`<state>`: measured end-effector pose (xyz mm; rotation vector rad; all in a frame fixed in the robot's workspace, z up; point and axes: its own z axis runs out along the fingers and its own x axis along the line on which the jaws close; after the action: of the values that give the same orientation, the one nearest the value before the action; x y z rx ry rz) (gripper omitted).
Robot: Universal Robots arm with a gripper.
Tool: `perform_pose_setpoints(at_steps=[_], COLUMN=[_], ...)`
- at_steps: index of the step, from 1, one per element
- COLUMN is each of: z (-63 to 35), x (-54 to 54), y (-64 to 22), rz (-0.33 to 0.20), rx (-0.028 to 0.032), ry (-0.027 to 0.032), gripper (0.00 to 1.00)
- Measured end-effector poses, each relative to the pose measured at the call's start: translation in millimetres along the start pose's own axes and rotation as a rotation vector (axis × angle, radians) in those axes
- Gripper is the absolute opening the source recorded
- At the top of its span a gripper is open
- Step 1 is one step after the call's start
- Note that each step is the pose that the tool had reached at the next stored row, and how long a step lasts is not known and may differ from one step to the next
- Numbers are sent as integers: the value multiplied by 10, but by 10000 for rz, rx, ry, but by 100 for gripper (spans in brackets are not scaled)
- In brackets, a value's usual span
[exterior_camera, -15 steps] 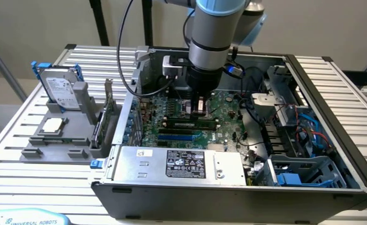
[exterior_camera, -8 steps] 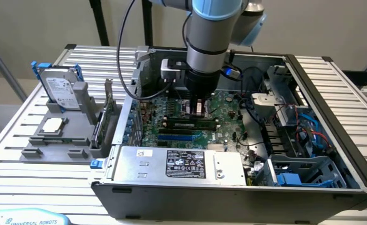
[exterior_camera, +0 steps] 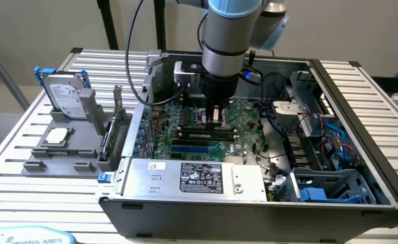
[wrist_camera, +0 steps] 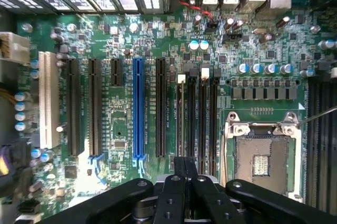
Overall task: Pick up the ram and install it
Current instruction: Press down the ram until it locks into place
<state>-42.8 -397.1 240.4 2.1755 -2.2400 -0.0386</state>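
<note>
The motherboard [wrist_camera: 121,45] is green, with one blue slot [wrist_camera: 138,110], a white slot [wrist_camera: 47,100] and black slots; the gripper [wrist_camera: 185,174] is black.

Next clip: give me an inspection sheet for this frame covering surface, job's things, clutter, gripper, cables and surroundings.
Surface: slatted aluminium table carrying an open dark computer case.
Job's things: long thin green RAM stick lying along a slot on the green motherboard; whether it is fully seated cannot be told.
Clutter: grey fixture tray with a silver hard drive and a square silver processor chip.
Gripper: black gripper low over the motherboard inside the case.
Cables: black cable hanging beside the arm; red and blue wires inside the case.
Surroundings: plain beige wall.
</note>
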Motion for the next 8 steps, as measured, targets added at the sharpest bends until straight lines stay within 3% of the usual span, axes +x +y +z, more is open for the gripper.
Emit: perform_pose_setpoints(at_steps=[3,8], z=[-96,-97], x=[0,0], y=[1,1], rz=[-2,-1], rx=[-34,-35], ry=[3,2], gripper=[11,11])
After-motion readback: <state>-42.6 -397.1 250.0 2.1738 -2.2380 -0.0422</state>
